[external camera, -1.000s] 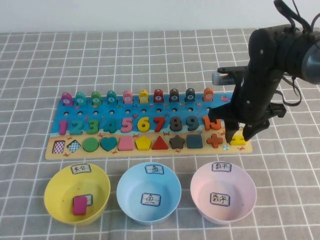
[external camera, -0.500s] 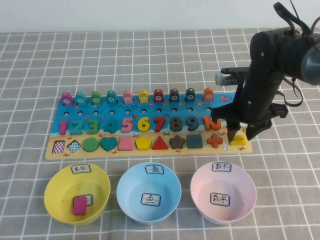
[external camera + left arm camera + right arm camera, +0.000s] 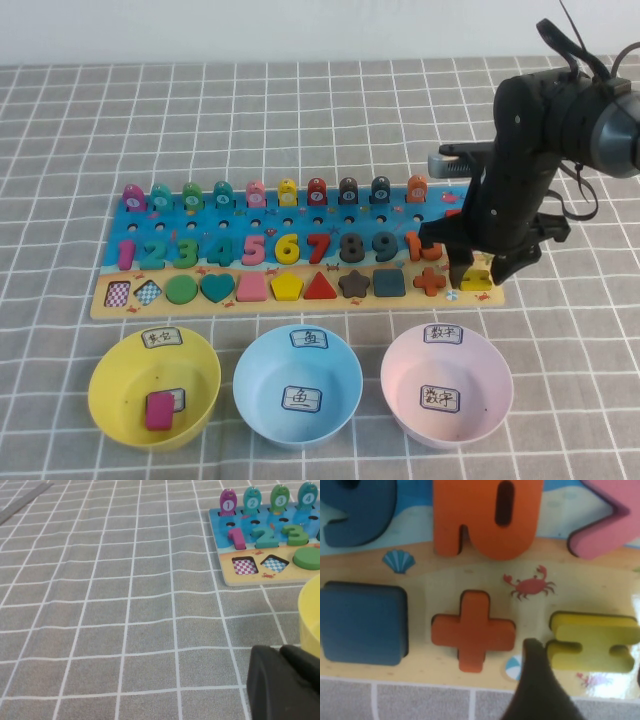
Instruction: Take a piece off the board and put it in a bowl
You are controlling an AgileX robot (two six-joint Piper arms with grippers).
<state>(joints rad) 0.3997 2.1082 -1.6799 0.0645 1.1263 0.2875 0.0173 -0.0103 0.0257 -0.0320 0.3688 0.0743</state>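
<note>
The yellow equals-sign piece (image 3: 478,279) sits in its slot at the right end of the board (image 3: 110,308), beside the orange plus (image 3: 430,282). My right gripper (image 3: 481,271) is open and down over the piece, one finger on each side. In the right wrist view the piece (image 3: 592,642) lies beside one dark fingertip (image 3: 535,675); the gripper (image 3: 586,660) straddles it. The yellow bowl (image 3: 108,366) stands at the front left and holds a pink block (image 3: 160,410). My left gripper (image 3: 280,680) is shut and empty, high over the cloth beside the yellow bowl (image 3: 310,610).
A light-blue bowl (image 3: 246,372) and a pink bowl (image 3: 394,372) stand in front of the board, right of the yellow one. Two slots at the board's left end (image 3: 133,294) are empty. A grey checked cloth covers the table.
My right gripper has dropped a little lower and shifted slightly left around the equals piece. The piece has stayed in its slot. The bowls have not moved.
</note>
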